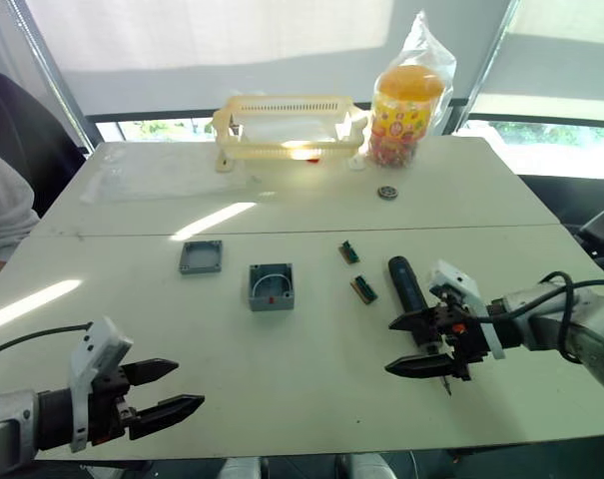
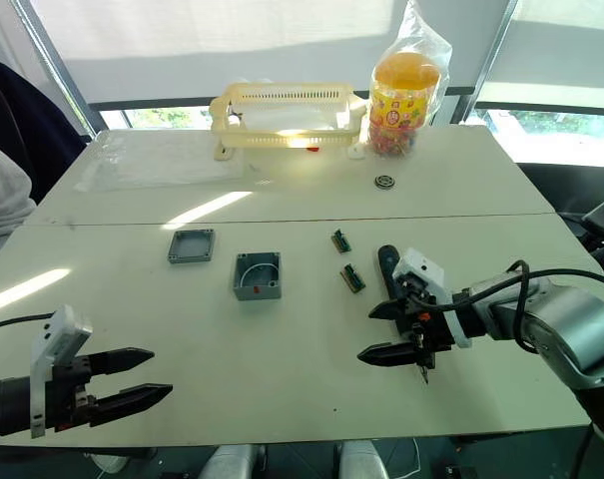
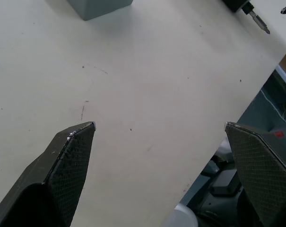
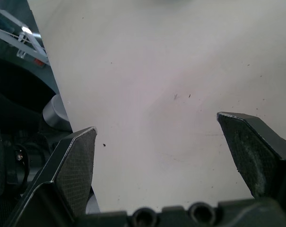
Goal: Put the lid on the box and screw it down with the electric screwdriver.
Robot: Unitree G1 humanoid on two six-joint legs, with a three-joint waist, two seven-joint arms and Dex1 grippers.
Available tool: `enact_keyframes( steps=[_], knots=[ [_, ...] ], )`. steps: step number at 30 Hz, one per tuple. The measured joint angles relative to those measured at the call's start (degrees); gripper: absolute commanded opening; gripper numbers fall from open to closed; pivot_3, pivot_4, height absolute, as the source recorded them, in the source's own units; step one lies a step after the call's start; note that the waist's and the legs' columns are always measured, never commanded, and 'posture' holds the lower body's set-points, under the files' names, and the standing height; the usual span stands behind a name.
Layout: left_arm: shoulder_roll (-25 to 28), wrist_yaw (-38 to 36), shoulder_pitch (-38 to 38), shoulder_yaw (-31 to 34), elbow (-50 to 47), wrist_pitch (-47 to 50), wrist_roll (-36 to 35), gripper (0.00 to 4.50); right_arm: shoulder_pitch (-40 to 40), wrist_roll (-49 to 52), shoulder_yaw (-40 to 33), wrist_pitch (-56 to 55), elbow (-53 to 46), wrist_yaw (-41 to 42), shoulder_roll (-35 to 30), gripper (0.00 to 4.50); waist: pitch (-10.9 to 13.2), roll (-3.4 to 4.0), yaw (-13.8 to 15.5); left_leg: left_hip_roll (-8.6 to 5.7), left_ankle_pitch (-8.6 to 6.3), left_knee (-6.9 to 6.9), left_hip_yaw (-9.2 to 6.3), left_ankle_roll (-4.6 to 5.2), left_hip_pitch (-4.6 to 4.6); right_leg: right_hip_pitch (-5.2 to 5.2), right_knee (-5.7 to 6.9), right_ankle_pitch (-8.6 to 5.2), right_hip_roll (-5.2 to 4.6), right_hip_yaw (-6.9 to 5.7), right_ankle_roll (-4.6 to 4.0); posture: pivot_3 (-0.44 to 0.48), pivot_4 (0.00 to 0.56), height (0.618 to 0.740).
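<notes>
The flat grey lid (image 1: 201, 256) lies on the white table, left of the hollow grey box (image 1: 272, 286), which stands open side up with a red mark inside. The dark electric screwdriver (image 1: 406, 282) lies to the box's right, and its bit (image 3: 256, 19) points toward the near edge. My right gripper (image 1: 403, 345) hovers open just above the screwdriver's front end, fingers pointing left, with nothing between its fingers (image 4: 72, 165). My left gripper (image 1: 187, 385) is open and empty at the near left edge, well short of the box (image 3: 98, 5).
Two small green circuit boards (image 1: 349, 251) (image 1: 363, 289) lie between box and screwdriver. At the far side stand a yellow slotted basket (image 1: 282, 125) and a candy jar (image 1: 406, 115), with a round metal part (image 1: 387, 192) nearby. A person's sleeve (image 1: 2, 210) shows at the left.
</notes>
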Motion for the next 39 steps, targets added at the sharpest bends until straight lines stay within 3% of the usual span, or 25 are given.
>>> enact_keyframes(
  steps=[15, 22, 30, 35, 38, 39],
  knots=[
    [0.08, 0.20, 0.03, 1.09, 0.71, 0.12, -2.36, 4.50, 0.77, -0.89, -0.04, -0.51, 0.50, 2.46, -0.53, 4.45, 0.00, 0.00, 0.00, 0.00, 0.00, 0.00, -0.01, 0.00, 0.00, 0.01, 0.00, 0.00, 0.00, 0.00, 0.00, 0.000, 0.150, 0.740],
    [2.22, -1.59, 1.86, 2.44, 0.73, 0.45, -4.15, 4.50, 5.27, 4.57, -3.05, 3.44, -3.82, 4.33, -2.99, 4.45, 0.00, 0.00, -0.01, 0.00, 0.00, 0.01, -0.01, 0.00, 0.00, 0.01, 0.00, 0.00, 0.00, 0.00, 0.00, 0.000, 0.150, 0.740],
    [7.11, -3.14, 1.57, 0.02, 1.22, -0.62, 3.05, 4.50, 16.56, 7.00, -11.59, 5.54, -8.94, 4.85, -8.45, 4.45, -0.02, -0.01, 0.40, 0.00, 0.00, 0.05, 0.01, 0.00, 0.02, 0.02, -0.01, 0.03, 0.00, -0.01, -0.06, 0.000, 0.150, 0.740],
    [14.26, -7.13, -9.49, -7.13, 5.48, -2.14, 5.72, 4.50, 15.26, 12.20, -16.97, 8.49, -9.24, 3.10, -8.36, 4.45, -0.03, 0.00, 0.42, 0.00, 0.00, 0.05, 0.00, 0.00, 0.02, 0.02, -0.01, 0.04, 0.00, -0.02, -0.08, 0.000, 0.150, 0.740],
    [19.93, -9.42, -26.15, -15.31, 9.22, -2.19, 5.98, 4.50, 10.75, 17.37, -18.75, 11.88, -9.03, 0.18, -7.90, 4.45, -0.01, 0.00, 0.81, -0.01, 0.00, 0.05, 0.03, 0.00, -0.02, -0.01, -0.03, 0.05, 0.01, 0.00, -0.08, 0.000, 0.150, 0.740],
    [20.29, -10.61, -35.84, -21.13, 11.31, -2.13, 6.81, 4.50, 8.08, 19.85, -18.96, 13.60, -8.73, -1.43, -7.82, 4.45, -0.02, 0.03, 0.97, -0.02, 0.00, 0.07, 0.05, 0.00, 0.01, 0.06, -0.03, 0.05, 0.01, 0.00, -0.07, 0.000, 0.150, 0.740]
  ],
)
